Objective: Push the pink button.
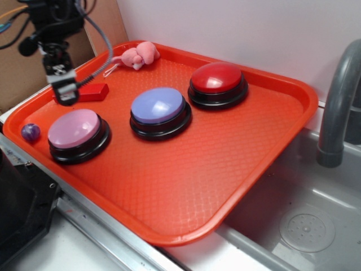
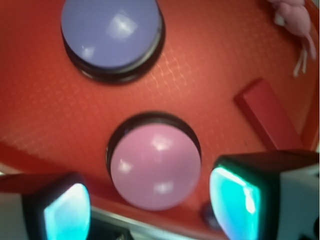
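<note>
The pink button (image 1: 74, 129) has a glossy pale pink dome on a black round base and sits at the near left of the orange tray (image 1: 186, 186). From the wrist camera the pink button (image 2: 155, 167) lies below and between my two fingers. My gripper (image 1: 63, 89) hangs in the air above the tray, roughly over the button, clear of it. My gripper (image 2: 150, 212) is open, with nothing between its teal pads (image 2: 234, 202).
A periwinkle-blue button (image 1: 158, 106) and a red button (image 1: 218, 79) stand further right on the tray. A red block (image 1: 95, 91), a small pink plush toy (image 1: 138, 55) and a purple ball (image 1: 30, 132) lie nearby. A sink basin (image 1: 316, 214) and grey faucet (image 1: 338, 107) are at right.
</note>
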`<state>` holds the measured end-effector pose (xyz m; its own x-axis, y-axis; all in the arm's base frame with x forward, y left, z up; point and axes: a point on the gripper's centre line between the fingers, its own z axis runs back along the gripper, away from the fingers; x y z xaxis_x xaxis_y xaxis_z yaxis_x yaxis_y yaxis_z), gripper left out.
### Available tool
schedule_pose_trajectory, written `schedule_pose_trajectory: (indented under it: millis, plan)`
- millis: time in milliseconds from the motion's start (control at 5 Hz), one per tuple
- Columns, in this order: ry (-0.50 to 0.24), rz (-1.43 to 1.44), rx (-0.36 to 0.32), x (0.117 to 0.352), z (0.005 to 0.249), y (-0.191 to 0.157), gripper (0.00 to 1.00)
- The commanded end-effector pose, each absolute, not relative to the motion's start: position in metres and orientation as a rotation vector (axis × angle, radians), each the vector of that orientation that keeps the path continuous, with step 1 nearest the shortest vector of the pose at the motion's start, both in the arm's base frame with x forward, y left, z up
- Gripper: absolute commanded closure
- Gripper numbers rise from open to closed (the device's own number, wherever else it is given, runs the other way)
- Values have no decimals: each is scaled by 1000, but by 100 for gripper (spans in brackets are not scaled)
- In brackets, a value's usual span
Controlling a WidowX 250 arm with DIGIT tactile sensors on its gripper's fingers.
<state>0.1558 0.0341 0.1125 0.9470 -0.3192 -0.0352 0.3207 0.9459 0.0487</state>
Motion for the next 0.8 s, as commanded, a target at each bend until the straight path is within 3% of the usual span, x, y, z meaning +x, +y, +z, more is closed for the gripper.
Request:
schedule_pose_trajectory:
  millis: [0,600]
  plan:
    - [-4,-294,65,161,133,38,0]
    - [21,-297,41,156,162,45,0]
